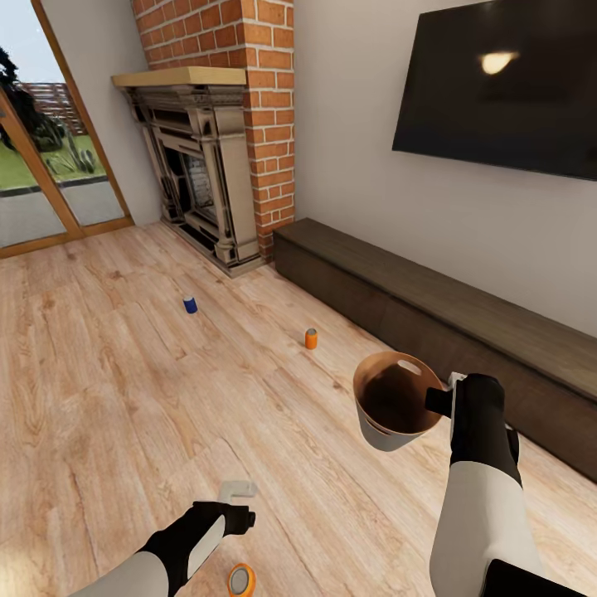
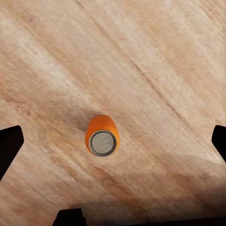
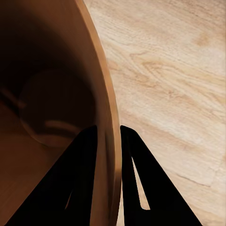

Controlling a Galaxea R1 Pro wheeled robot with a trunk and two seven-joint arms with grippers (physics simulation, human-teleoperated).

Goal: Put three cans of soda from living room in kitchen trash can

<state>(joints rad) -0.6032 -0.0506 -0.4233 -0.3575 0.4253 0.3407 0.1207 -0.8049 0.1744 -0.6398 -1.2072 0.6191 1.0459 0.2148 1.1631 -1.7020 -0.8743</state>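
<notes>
Three cans of soda stand upright on the wooden living room floor. A dark blue can (image 1: 191, 305) and an orange can (image 1: 311, 338) are out near the fireplace. Another orange can (image 1: 241, 580) stands close to me. My left gripper (image 1: 239, 491) hovers over that near can (image 2: 101, 135), its fingers (image 2: 10, 143) spread wide open and far from the can's sides. My right gripper (image 1: 444, 402) is shut on the rim of the tash can (image 1: 396, 404), held up tilted, brown inside (image 3: 52, 94) with nothing in it. Its two fingers (image 3: 87, 160) pinch the wall.
A brick fireplace (image 1: 217, 157) stands at the back. Along the right wall runs a long low dark bench (image 1: 431, 307), close to my right arm, with a TV (image 1: 506, 83) above it. A glass door (image 1: 41, 166) is at the left. Open floor lies between me and the far cans.
</notes>
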